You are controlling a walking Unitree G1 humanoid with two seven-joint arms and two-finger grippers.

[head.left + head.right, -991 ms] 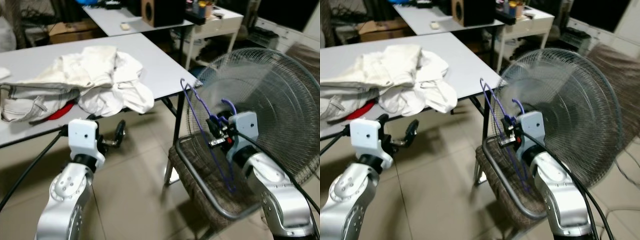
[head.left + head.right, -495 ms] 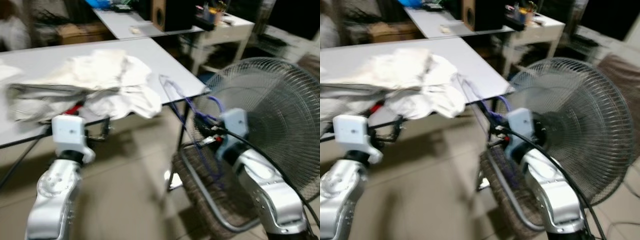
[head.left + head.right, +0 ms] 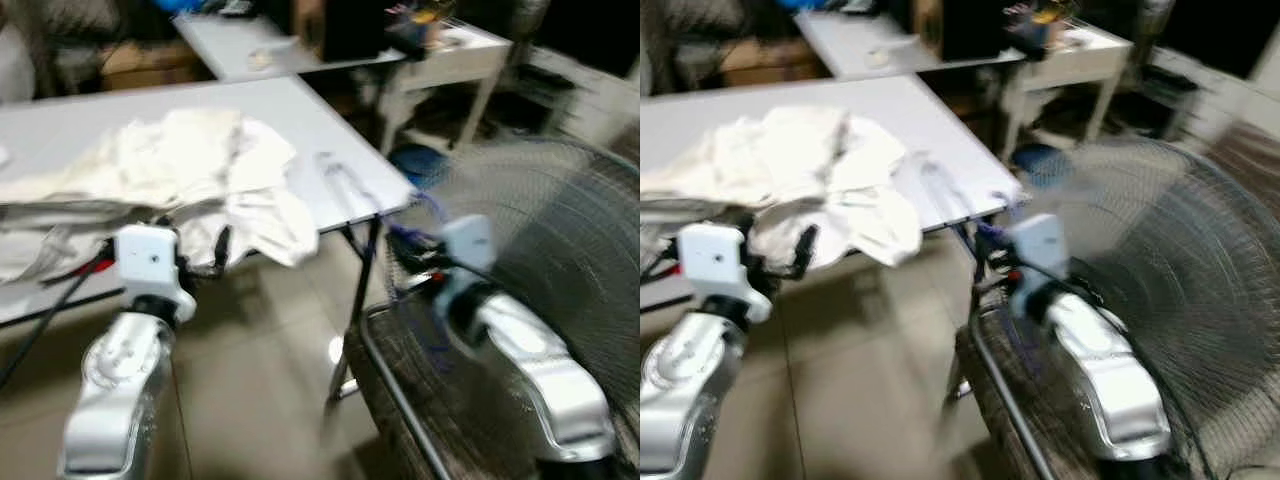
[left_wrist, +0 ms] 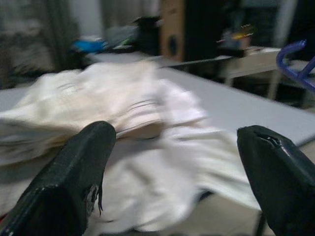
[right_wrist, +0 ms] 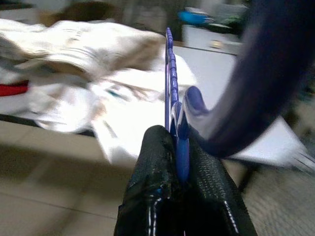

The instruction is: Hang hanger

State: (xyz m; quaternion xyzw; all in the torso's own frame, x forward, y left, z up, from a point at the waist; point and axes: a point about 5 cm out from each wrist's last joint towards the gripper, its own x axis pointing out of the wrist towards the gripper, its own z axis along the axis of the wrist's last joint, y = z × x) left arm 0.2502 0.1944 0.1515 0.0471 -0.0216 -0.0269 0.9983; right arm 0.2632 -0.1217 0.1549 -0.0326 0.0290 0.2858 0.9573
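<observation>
Hanger (image 5: 170,83), blue, was clamped between the two black fingers (image 5: 152,196) of the right end effector (image 5: 178,162) in the right wrist view, its hook curving close past the lens, with pale clothes (image 5: 93,59) on the desk beyond.

Left wrist view: the left end effector (image 4: 177,172) had its fingers (image 4: 74,177) wide apart, facing the heap of clothes (image 4: 108,108).

Head views, blurred: the right end effector (image 3: 408,262) held the hanger near the desk (image 3: 320,130) corner, in front of a fan (image 3: 560,270) and above a chair (image 3: 420,400); the left end effector (image 3: 210,250) was near the desk edge.
</observation>
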